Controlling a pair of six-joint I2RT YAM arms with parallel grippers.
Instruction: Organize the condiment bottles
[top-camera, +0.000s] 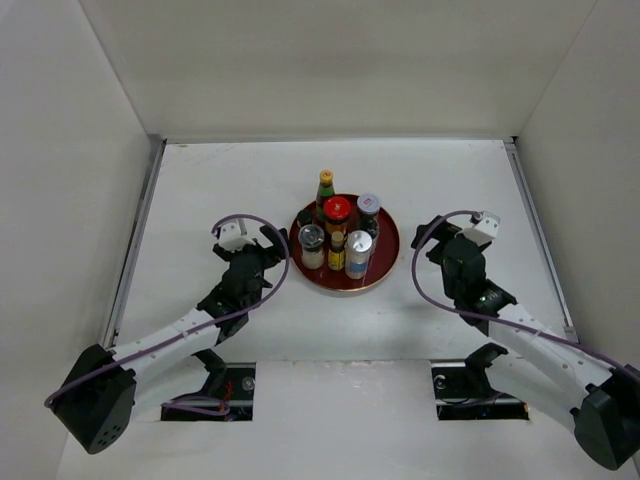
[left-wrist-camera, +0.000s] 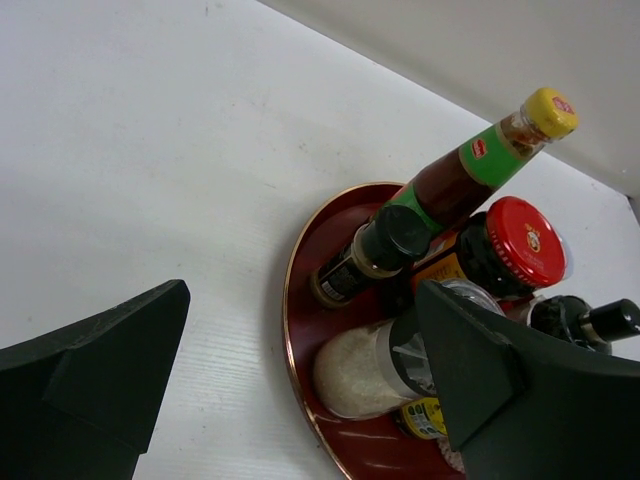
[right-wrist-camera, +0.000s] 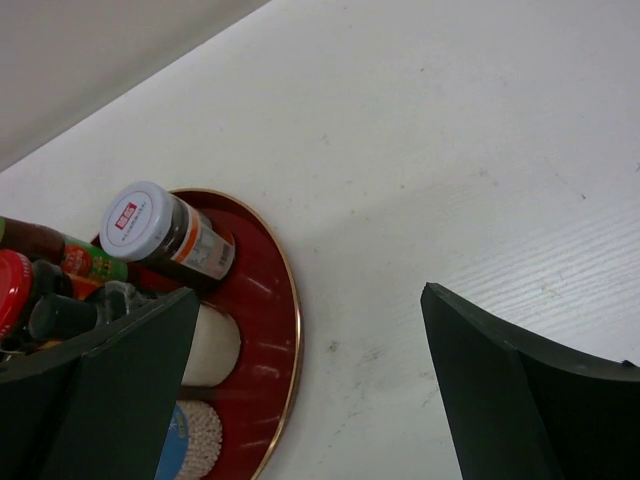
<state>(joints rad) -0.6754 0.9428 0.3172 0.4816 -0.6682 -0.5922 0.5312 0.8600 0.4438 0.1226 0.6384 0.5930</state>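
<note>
- Left claw (left-wrist-camera: 300, 300), right claw (right-wrist-camera: 310, 292): spread wide, empty.
- Condiment bottles (top-camera: 338, 235): packed upright on round red gold-rimmed tray (top-camera: 386, 250) on white bench (top-camera: 200, 180).
- Risk: toppling tall green yellow-capped bottle (left-wrist-camera: 470, 165) by careless sweep.

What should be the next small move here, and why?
Probably draw both arms back a little. All the bottles appear to stand together on the red tray, and the left gripper and right gripper are open beside it, holding nothing, so little seems left to do.
</note>
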